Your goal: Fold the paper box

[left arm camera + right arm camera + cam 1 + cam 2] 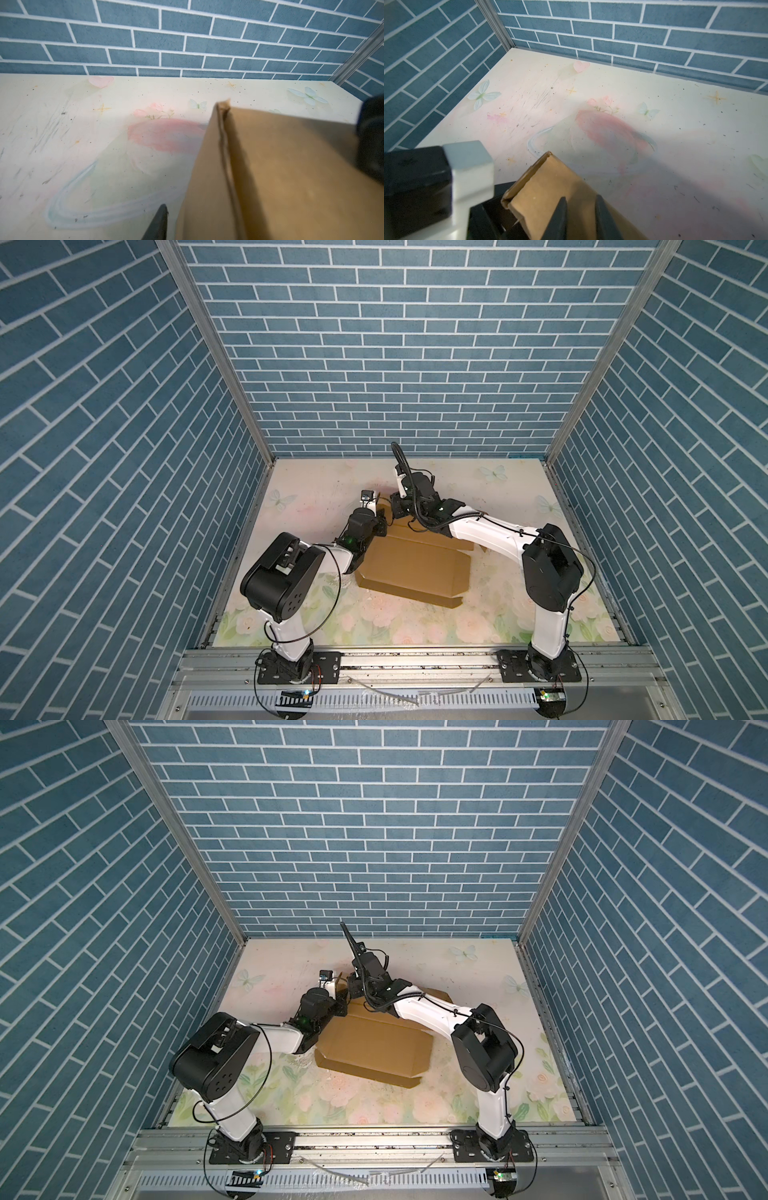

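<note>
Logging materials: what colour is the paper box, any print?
The paper box is plain brown, unprinted; clearest in a top view.

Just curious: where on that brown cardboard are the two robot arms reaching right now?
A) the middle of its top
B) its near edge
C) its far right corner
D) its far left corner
D: in both top views the left arm and the right arm meet at the far left corner of the paper box, well away from its near edge.

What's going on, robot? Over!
Right claw open, over paper box corner. Left claw beside same corner, grip unclear. Box partly folded. No clutter seen.
</note>
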Motion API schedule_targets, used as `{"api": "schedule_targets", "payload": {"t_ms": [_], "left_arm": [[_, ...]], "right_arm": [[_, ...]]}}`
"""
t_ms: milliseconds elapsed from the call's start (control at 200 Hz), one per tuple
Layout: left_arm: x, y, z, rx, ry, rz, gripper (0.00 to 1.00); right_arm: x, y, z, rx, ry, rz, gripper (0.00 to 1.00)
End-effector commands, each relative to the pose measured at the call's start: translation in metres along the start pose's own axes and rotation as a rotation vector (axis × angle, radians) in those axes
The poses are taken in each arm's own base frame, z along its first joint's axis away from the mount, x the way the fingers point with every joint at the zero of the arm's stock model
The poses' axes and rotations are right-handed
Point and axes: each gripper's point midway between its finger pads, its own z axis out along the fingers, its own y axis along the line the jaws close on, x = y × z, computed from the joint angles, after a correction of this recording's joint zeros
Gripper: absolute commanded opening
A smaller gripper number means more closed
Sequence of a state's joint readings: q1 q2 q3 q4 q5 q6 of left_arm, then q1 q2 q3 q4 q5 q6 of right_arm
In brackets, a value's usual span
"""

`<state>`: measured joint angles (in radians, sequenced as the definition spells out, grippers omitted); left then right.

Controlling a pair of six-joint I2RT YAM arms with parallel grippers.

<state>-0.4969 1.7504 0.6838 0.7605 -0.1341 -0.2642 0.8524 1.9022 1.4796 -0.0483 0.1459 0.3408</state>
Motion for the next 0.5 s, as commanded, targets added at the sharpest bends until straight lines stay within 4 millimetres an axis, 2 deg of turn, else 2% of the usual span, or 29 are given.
{"api": "schedule_targets", "payload": {"t_ms": [0,180,295,495], "left_arm": [[-0.004,0.002,-0.006,-0.001,-0.016,-0.007,0.28],[-0.006,0.005,-0.008,-0.021,-0.023,-0.006,0.16],[-0.006,0.007,-0.007,-0.032,-0.026,-0.006,0.14],[-0.005,0.013,-0.007,-0.063,-0.030,-0.017,0.10]], "right_arm": [[0.003,-0.013,-0.018,0.049,0.035,0.000,0.30],[-0.021,-0.032,-0.047,0.104,-0.005,-0.008,0.37],[-0.033,-0.048,-0.074,0.153,-0.030,-0.025,0.40],[-0.028,-0.080,-0.121,0.257,-0.030,-0.034,0.44]]}}
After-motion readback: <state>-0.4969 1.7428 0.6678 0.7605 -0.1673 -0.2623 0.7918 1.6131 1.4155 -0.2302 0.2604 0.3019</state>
